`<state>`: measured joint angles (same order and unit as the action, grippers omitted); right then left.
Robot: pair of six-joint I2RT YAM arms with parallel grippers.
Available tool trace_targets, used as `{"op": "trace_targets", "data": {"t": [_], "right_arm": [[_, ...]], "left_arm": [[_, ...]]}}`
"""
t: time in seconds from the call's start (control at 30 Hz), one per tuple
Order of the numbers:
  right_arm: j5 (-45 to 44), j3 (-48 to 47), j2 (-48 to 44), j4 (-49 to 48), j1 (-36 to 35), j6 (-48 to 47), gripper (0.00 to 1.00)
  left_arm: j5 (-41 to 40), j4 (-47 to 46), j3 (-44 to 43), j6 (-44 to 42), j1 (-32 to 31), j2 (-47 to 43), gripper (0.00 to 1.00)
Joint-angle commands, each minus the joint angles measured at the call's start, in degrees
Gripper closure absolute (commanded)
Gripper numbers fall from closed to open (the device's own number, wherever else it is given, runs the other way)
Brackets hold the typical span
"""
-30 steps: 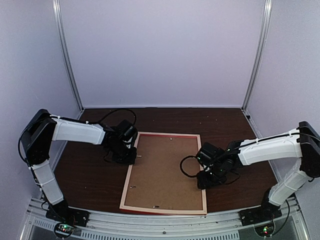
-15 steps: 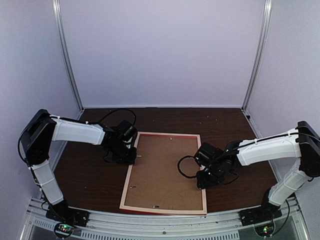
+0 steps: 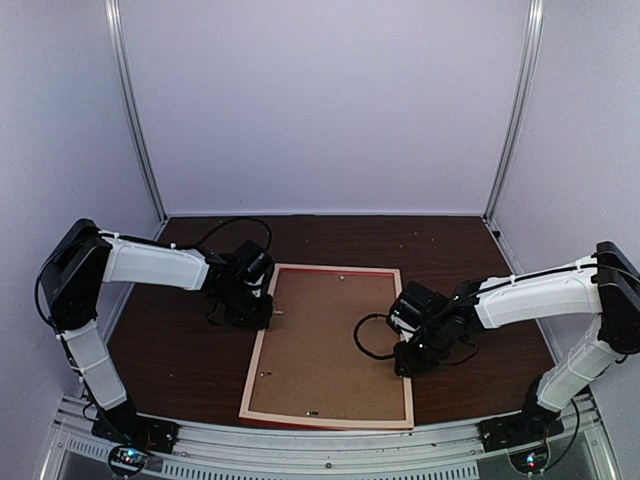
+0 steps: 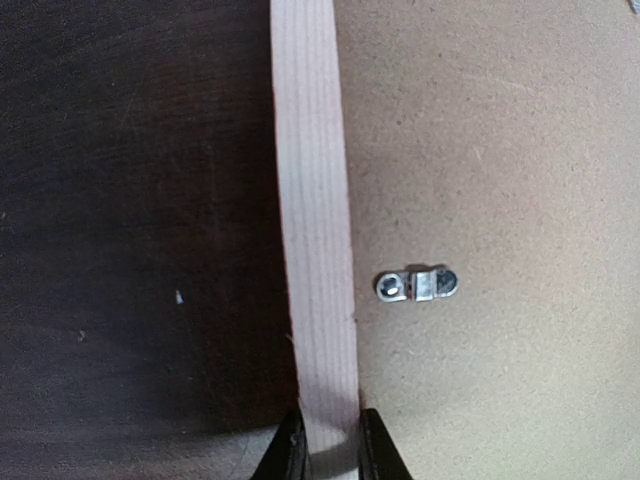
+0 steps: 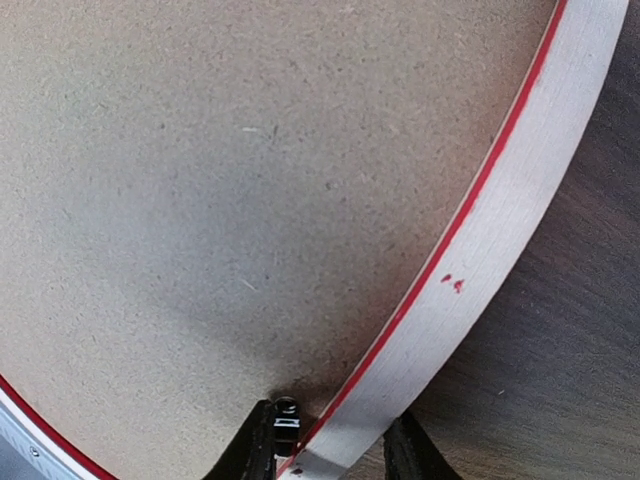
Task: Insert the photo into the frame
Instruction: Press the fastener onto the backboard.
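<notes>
The frame (image 3: 326,420) lies face down on the table, its pale wood back up and red showing at the edges. A brown backing board (image 3: 325,340) fills it. The photo is hidden. My left gripper (image 3: 262,318) is shut on the frame's left rail (image 4: 312,200), one finger on each side (image 4: 328,455). My right gripper (image 3: 405,362) straddles the right rail (image 5: 520,210). Its fingers (image 5: 328,450) are pressed in on the rail, with a small metal clip (image 5: 286,415) caught between the inner finger and the rail.
A metal turn clip (image 4: 418,286) sits on the backing board just inside the left rail. The dark brown table (image 3: 170,370) shows on both sides of the frame. Grey walls and upright metal posts (image 3: 135,110) close in the back and sides.
My right gripper's jaws have closed in on the right rail, and that wrist has shifted slightly left. The left arm and the frame have not moved.
</notes>
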<state>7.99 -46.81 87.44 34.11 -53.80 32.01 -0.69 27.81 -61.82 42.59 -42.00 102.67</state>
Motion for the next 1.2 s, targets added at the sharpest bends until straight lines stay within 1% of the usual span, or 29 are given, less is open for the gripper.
{"op": "trace_targets", "data": {"t": [0.0,0.07,0.1,0.17,0.27,0.37,0.63,0.93,1.17], "right_arm": [[3.0,1.0,1.2,-0.1,0.8,-6.0,0.68],[4.5,1.3,0.8,-1.3,1.3,-4.9,0.63],[5.7,1.4,0.5,-1.9,1.7,-4.3,0.58],[6.9,1.8,-0.3,-2.9,2.8,-3.0,0.51],[8.7,2.4,-1.9,-4.1,5.2,-1.2,0.47],[9.4,2.8,-3.0,-4.3,7.2,-0.1,0.47],[8.4,2.6,-2.5,-2.8,9.9,0.3,0.53],[7.1,0.9,-0.6,1.0,9.3,-1.4,0.53],[3.4,-3.3,2.8,7.9,7.2,0.1,0.52]], "left_arm": [[-0.9,-0.4,1.1,-0.9,0.0,-0.6,0.86],[-0.9,-0.3,1.0,-0.8,0.0,-0.6,0.86],[-0.9,-0.4,0.9,-0.9,0.0,-0.6,0.86],[-0.9,-0.4,0.9,-0.9,0.0,-0.6,0.86],[-1.0,-0.4,0.8,-0.9,0.0,-0.5,0.86],[-1.0,-0.3,0.7,-0.8,0.0,-0.4,0.86],[-0.8,-0.4,0.4,-1.0,0.0,-0.2,0.86],[-0.9,-0.4,0.5,-0.9,0.0,-0.1,0.86],[-1.0,-0.4,0.7,-0.8,0.1,-0.2,0.86]]}}
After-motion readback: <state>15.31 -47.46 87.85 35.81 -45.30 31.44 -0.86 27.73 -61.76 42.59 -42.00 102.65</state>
